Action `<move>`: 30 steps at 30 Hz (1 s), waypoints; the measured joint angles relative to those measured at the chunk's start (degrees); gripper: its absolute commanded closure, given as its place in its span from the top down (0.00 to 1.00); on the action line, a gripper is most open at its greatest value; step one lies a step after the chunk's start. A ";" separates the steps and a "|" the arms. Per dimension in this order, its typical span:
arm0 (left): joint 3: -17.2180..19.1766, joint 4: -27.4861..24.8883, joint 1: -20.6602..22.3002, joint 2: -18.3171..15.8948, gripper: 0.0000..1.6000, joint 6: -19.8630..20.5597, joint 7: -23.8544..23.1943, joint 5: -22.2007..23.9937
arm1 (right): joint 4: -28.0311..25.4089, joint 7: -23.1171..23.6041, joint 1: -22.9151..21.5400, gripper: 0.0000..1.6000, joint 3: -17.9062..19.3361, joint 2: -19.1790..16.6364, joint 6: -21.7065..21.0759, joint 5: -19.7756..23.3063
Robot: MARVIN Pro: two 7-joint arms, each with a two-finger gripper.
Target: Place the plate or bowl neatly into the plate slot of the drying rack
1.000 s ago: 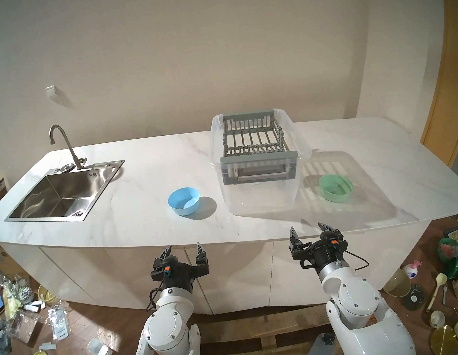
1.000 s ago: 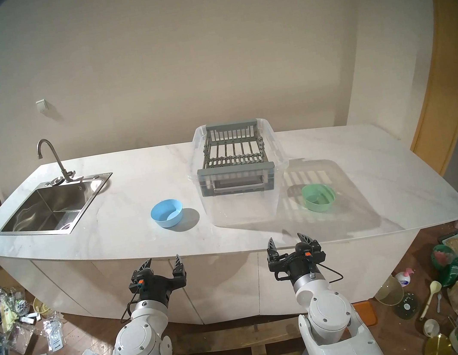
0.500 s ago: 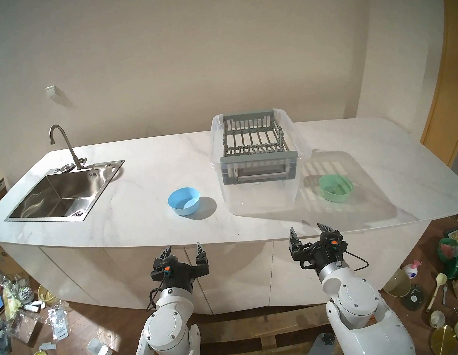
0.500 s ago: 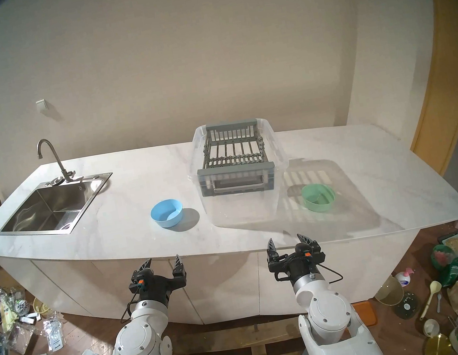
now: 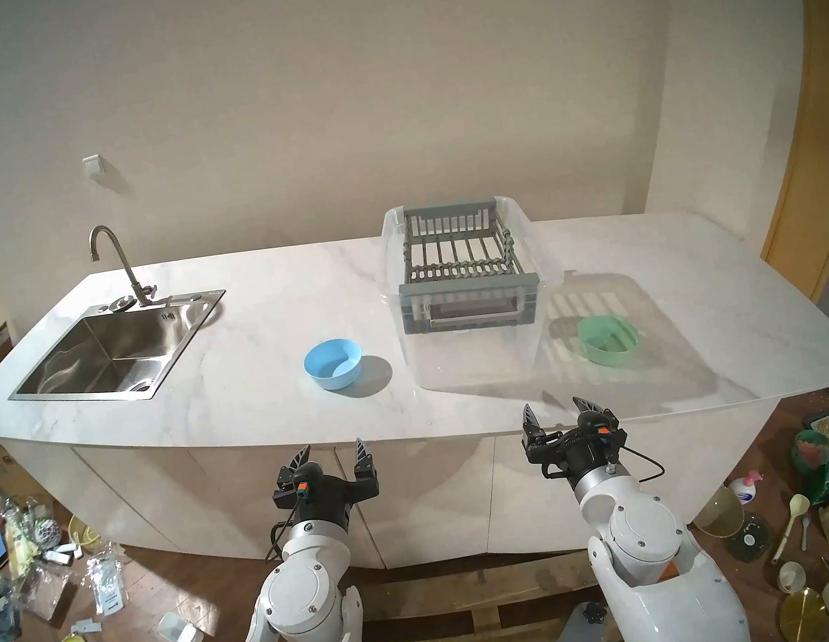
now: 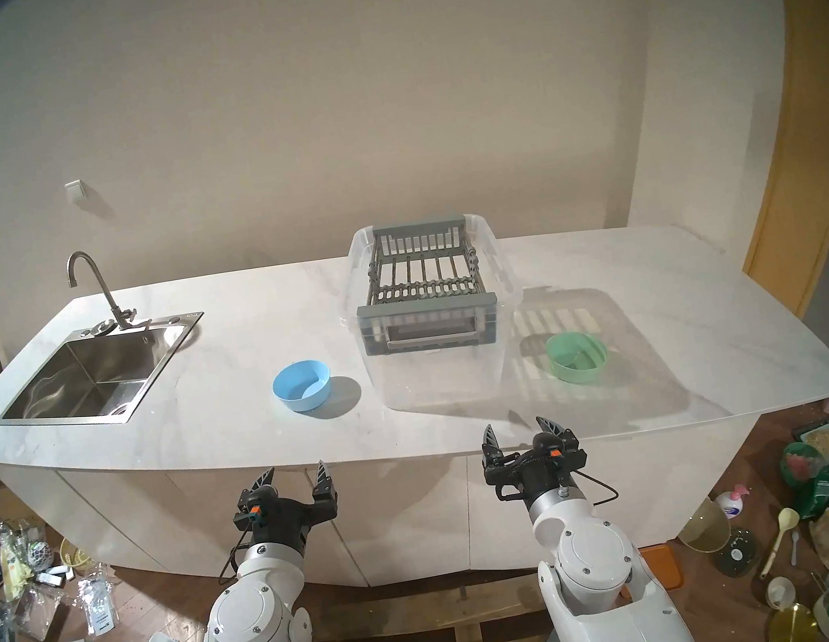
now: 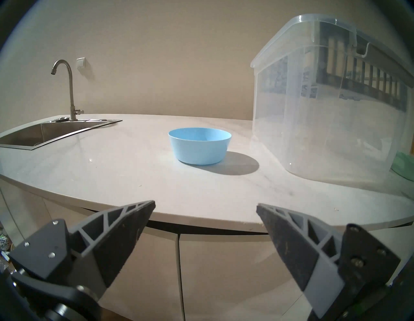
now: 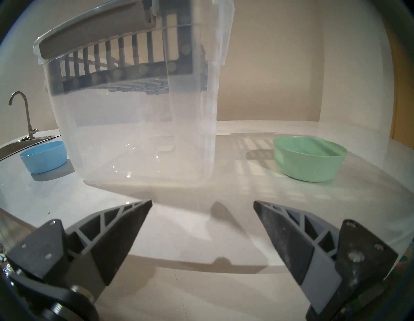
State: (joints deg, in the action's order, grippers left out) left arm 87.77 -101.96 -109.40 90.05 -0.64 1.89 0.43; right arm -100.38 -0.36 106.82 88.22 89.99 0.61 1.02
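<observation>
A blue bowl stands upright on the white counter, left of the clear tub. A green bowl stands upright to the tub's right. The grey drying rack rests across the top of the clear tub, its plate slots holding nothing. My left gripper hangs open at the counter's front edge, short of the blue bowl. My right gripper is open too, just over the front edge, between tub and green bowl.
The clear plastic tub sits mid-counter under the rack. A steel sink with a tap occupies the counter's left end. Clutter lies on the floor on both sides. A wall runs behind the counter.
My right gripper has moved slightly forward and up toward the counter edge. The left arm, both bowls and the rack have stayed put.
</observation>
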 measured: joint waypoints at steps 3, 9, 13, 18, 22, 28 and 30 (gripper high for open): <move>0.00 0.01 0.00 0.00 1.00 0.00 0.01 0.00 | 0.55 0.52 -1.21 1.00 0.53 -0.73 0.03 0.05; -0.01 0.02 -0.01 -0.01 1.00 0.00 0.03 0.00 | 1.73 1.67 -4.23 1.00 1.76 -3.26 0.15 0.07; -0.01 0.02 -0.01 -0.02 1.00 0.00 0.03 0.00 | 2.92 2.57 -6.46 1.00 2.46 -5.13 0.35 0.12; -0.01 0.02 -0.02 -0.03 1.00 0.01 0.03 0.01 | 4.14 3.74 -8.19 1.00 3.22 -6.44 0.74 0.27; -0.02 0.02 -0.01 -0.03 1.00 0.01 0.04 0.01 | 5.26 4.89 -9.03 1.00 3.50 -7.52 0.95 0.29; -0.02 0.02 -0.01 -0.04 1.00 0.01 0.05 0.01 | 6.27 6.33 -10.29 1.00 3.97 -8.99 1.02 0.29; -0.02 0.02 -0.01 -0.03 1.00 0.01 0.05 0.01 | 6.66 6.96 -10.90 1.00 4.19 -9.55 1.07 0.29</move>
State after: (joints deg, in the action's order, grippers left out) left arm 87.75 -101.93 -109.41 90.02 -0.63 1.94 0.44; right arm -93.72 6.59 95.91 92.41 80.45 1.67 1.31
